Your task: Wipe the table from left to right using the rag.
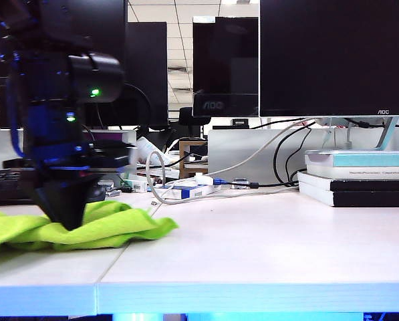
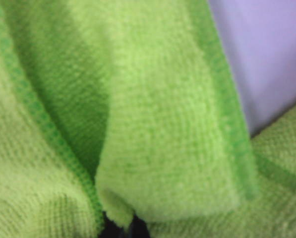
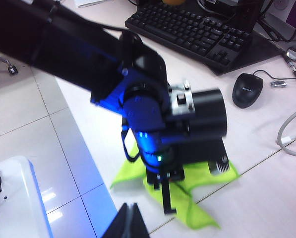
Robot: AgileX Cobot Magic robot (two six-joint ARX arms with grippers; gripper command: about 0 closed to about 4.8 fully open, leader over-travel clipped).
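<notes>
The lime-green rag lies bunched on the left part of the white table. My left gripper points down into it and is shut on the rag. In the left wrist view the rag fills almost the whole picture, with a fold pinched between the dark fingertips. The right wrist view looks down on the left arm, the left gripper and the rag under it. My right gripper is shut and empty, hanging near the table's front edge; it is outside the exterior view.
A black keyboard and a black mouse lie behind the rag. Monitors, loose cables and stacked books line the back. A thin seam runs across the table beside the rag.
</notes>
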